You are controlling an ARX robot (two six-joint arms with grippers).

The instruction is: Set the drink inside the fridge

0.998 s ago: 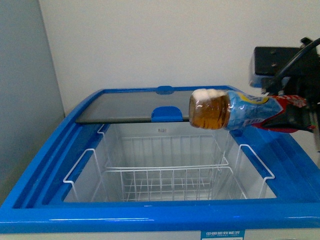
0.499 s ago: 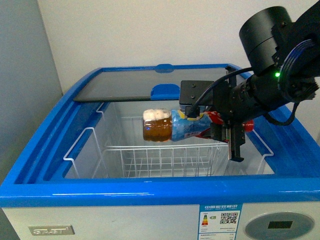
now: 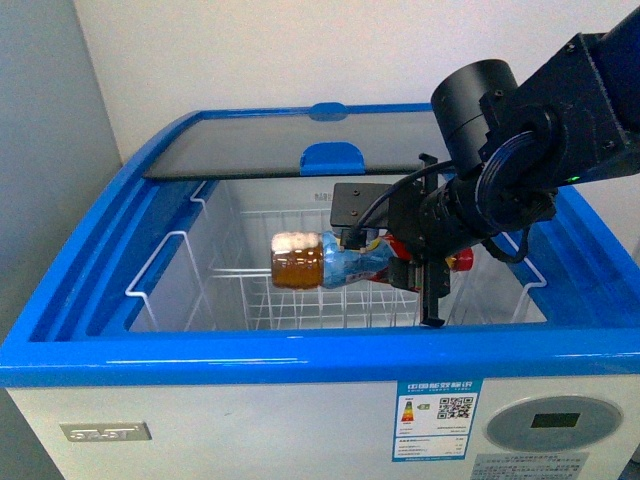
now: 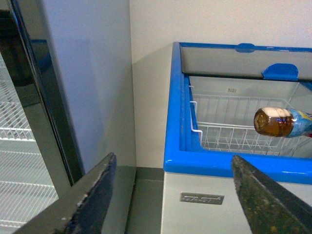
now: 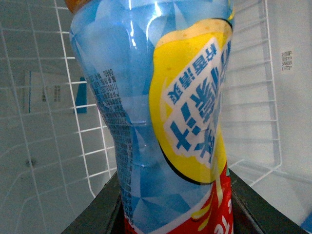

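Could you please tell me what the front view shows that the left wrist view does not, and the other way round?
Only the front view shows the right end effector holding the drink horizontally above the wire baskets, plus the energy label and the control panel on the fridge's front. Only the left wrist view shows the open left end effector and the shelves of the tall grey cabinet beside the fridge. Both show the bottle, the baskets and the sliding glass lid.

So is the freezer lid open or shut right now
Open. The glass lid is slid to the back, exposing the wire baskets below the bottle.
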